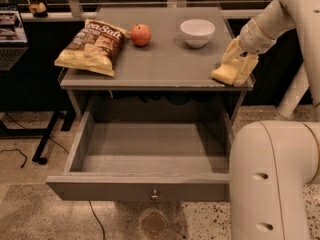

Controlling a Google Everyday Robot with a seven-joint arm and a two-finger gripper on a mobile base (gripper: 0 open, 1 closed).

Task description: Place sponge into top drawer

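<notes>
Sponge (224, 74) at the bench's (165, 59) front right corner
The gripper (239, 64) pinches it there, above the open top drawer (150, 186).

Table (165, 59) bears chip bag (92, 46), apple (141, 35), bowl (197, 32); pincer (239, 69) grips sponge (225, 74) at corner.
</notes>
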